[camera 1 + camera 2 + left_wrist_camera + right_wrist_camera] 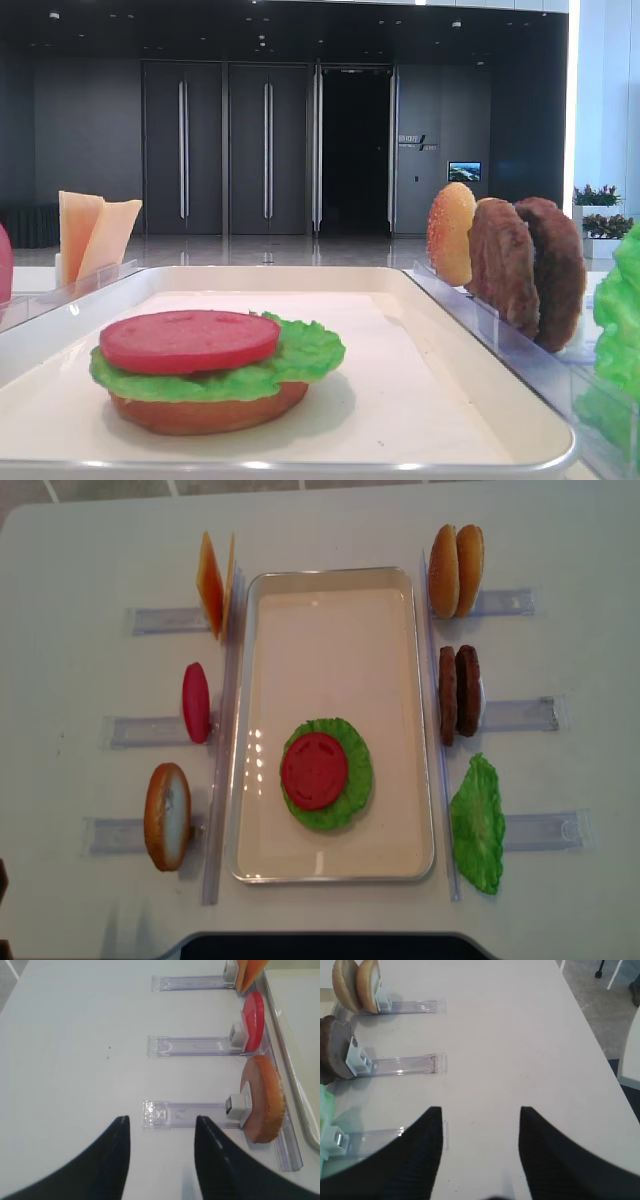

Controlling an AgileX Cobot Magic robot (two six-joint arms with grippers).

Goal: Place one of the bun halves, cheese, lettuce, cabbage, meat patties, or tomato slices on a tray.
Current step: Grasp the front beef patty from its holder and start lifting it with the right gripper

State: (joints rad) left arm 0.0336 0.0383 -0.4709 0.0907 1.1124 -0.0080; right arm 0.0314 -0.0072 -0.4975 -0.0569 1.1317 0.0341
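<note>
Hovering over bare table, right gripper [480, 1150] and left gripper [160, 1155] both spread, empty. Stack on tray [400, 590]: bun base, lettuce [352, 795], tomato slice [314, 770]. Risk: next piece dropped off-centre slides off smooth tomato; upright meat patties [458, 693] could topple if nudged.

The tray [330, 600] is glossy cream-white on a plain white table [80, 560], and on it a red tomato slice [314, 770] tops a bright green lettuce [350, 798] leaf over a brown-orange bun base [205, 412]. Beside it stand pale yellow-orange cheese [213, 583] slices, another red slice [196, 702], golden-orange buns [455, 570] with pale speckles, grainy dark brown meat patties [458, 693] and a second green leaf [478, 825]. The holders [520, 715] are clear plastic with white clips, and both claws' fingers [415, 1160] are black.
</note>
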